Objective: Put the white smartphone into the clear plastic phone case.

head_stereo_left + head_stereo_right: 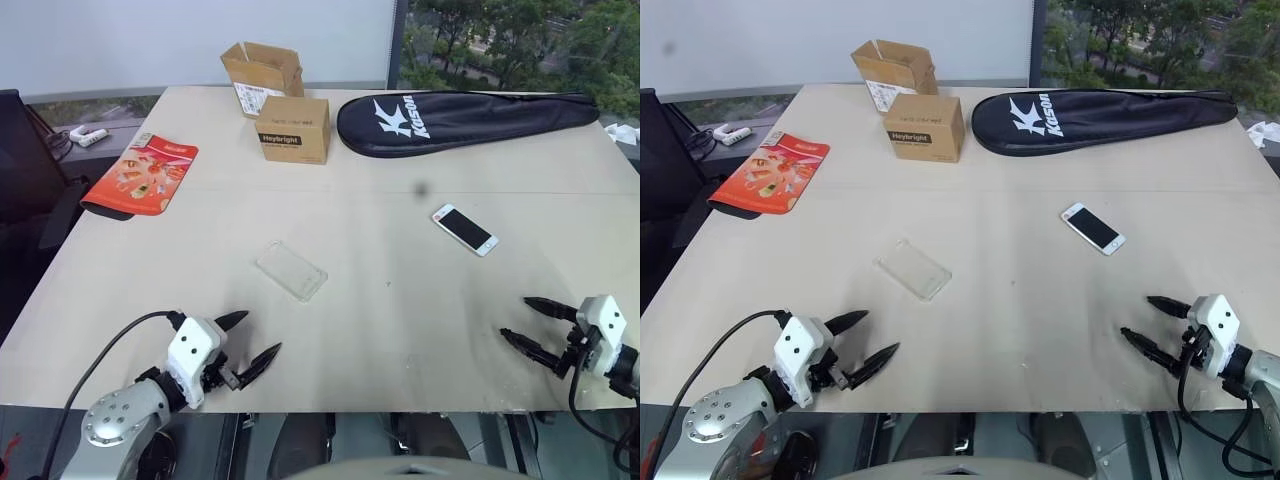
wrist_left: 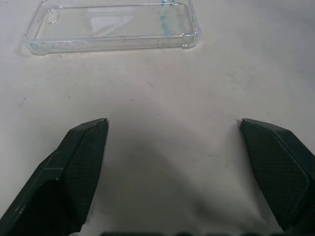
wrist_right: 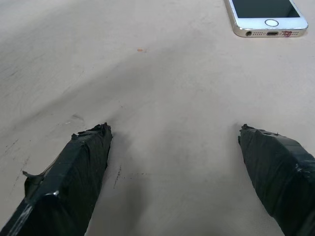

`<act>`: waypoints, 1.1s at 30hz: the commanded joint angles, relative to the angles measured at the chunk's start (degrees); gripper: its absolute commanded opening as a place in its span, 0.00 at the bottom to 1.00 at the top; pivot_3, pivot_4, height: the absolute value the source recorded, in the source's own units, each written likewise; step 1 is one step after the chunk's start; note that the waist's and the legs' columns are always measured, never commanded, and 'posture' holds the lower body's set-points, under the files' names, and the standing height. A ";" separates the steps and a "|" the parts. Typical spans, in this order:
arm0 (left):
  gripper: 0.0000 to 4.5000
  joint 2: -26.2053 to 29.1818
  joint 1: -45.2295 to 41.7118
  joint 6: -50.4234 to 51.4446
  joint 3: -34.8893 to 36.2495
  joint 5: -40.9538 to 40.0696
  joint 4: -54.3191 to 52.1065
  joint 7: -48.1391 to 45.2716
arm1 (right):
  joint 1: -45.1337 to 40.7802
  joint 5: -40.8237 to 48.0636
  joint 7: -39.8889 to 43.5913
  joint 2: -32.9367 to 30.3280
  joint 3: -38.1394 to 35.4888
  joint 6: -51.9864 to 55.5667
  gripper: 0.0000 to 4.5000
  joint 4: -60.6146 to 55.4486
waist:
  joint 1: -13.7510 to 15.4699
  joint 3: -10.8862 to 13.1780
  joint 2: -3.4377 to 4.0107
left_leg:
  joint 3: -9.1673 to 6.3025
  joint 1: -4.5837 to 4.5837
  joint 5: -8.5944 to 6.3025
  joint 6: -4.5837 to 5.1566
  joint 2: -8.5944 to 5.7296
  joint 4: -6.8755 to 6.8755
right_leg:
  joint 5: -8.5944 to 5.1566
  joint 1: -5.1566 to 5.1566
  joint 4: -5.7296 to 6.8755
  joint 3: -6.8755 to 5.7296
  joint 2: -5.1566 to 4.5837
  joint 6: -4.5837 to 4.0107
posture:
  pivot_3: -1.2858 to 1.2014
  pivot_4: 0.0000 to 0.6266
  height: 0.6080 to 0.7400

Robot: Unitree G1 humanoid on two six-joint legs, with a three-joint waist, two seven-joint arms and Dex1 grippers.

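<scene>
Near the middle of the counter the clear phone case lies flat and empty, well apart from the white phone, which rests screen up toward the right side. Both lie bare, touched by nothing. At the near edge the left tool has its black fingers spread wide with the case ahead of it, and the right tool is spread just as wide, holding nothing, with the phone ahead of it.

left gripper fingers spread, right gripper fingers spread
</scene>
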 commanded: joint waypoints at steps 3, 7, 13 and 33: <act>0.99 0.09 1.04 -0.06 0.14 0.52 1.34 -0.23 | 0.13 0.99 0.92 -0.73 -1.35 -0.59 0.99 -2.55 | 0.00 0.00 0.00 | 0.00 0.00 0.00 0.00 0.00 -0.01 | 0.00 0.00 0.00 0.00 0.00 0.00 | 0.52 0.24 0.94; 0.99 -0.06 0.79 0.36 -0.01 0.24 0.76 -0.02 | 0.01 0.91 1.29 -0.78 -1.37 -0.66 0.99 -2.74 | 0.02 0.00 0.00 | 0.00 0.00 0.00 0.00 0.00 -0.02 | -0.01 0.00 0.00 0.00 0.01 0.01 | 0.52 0.24 0.94; 0.99 0.26 1.20 0.96 0.63 -1.33 -0.52 -0.75 | -0.17 0.88 1.44 -0.65 -1.03 -0.50 0.99 -3.06 | 0.01 0.00 0.01 | 0.00 0.00 0.00 0.00 0.00 -0.01 | -0.01 0.00 0.00 0.00 0.00 0.01 | 0.52 0.24 0.94; 0.99 8.08 -24.16 -5.43 -8.46 1.51 13.69 -16.60 | -1.46 5.42 2.74 -2.36 9.61 12.00 0.99 -23.54 | 1.01 0.09 0.07 | -0.09 -0.04 0.01 0.00 -0.02 0.05 | -0.01 -0.09 0.12 -0.14 0.25 0.01 | 0.52 0.24 0.94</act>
